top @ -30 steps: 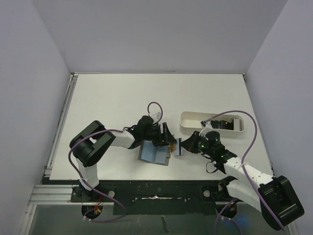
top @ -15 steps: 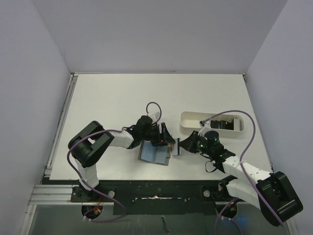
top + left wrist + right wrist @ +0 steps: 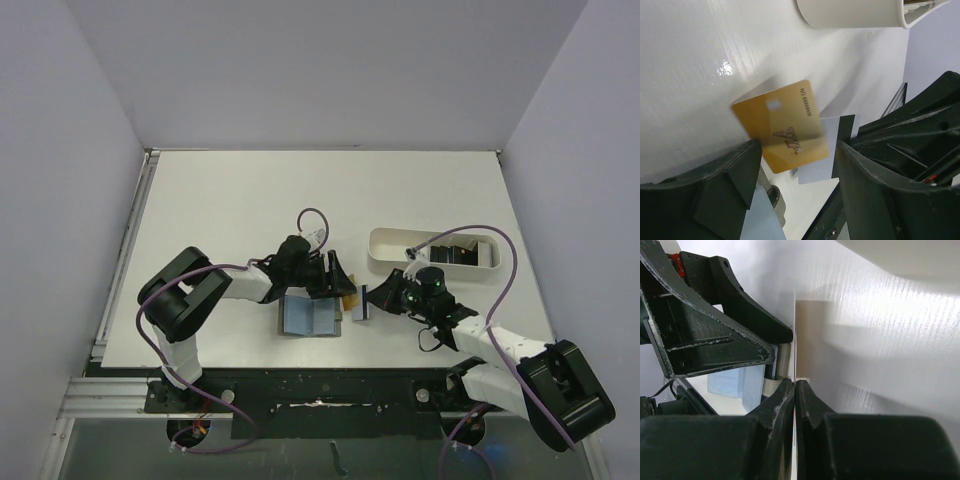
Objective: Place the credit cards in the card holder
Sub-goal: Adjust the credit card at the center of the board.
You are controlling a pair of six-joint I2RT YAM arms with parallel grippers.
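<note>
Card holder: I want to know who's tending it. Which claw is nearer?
Left. The left claw hangs at the open card holder's far right corner; the right claw, shut on a pale card, sits off its right side, apart.

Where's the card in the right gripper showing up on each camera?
Top: card at centre, between the wallet and the right gripper.
Left wrist: lower right of centre, white with a dark stripe, partly covered by the gold card.
Right wrist: edge-on, a thin line rising from the shut fingertips.
Shared landmark: the wallet's blue lining, in all three.
</note>
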